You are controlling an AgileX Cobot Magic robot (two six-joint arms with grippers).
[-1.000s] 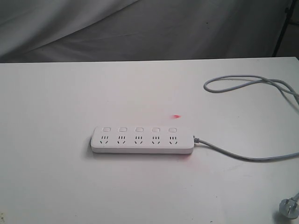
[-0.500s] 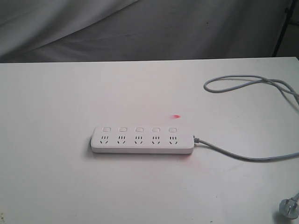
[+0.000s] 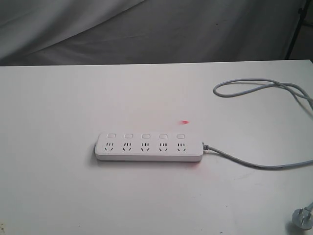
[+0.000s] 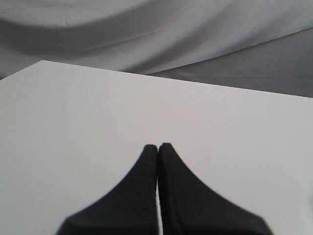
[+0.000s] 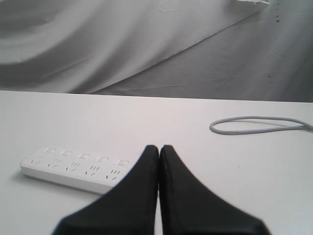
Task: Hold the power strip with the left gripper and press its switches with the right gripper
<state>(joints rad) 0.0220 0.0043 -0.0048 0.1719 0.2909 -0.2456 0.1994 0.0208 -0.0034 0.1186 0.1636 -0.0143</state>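
Note:
The white power strip [image 3: 149, 146] lies flat in the middle of the white table, its row of switches [image 3: 145, 135] along its far edge above the sockets. Its grey cord [image 3: 254, 164] leaves the right end. Neither arm shows in the exterior view. In the left wrist view my left gripper [image 4: 158, 146] is shut, empty, above bare table; the strip is out of that view. In the right wrist view my right gripper [image 5: 159, 147] is shut and empty, with the power strip [image 5: 73, 168] ahead and to one side, apart from the fingertips.
The grey cord loops at the table's far right [image 3: 244, 88] and runs off the right edge. A loose grey plug [image 3: 303, 218] lies at the near right corner. A small red light spot [image 3: 184, 122] sits behind the strip. Grey cloth [image 3: 146, 29] hangs beyond the table's far edge.

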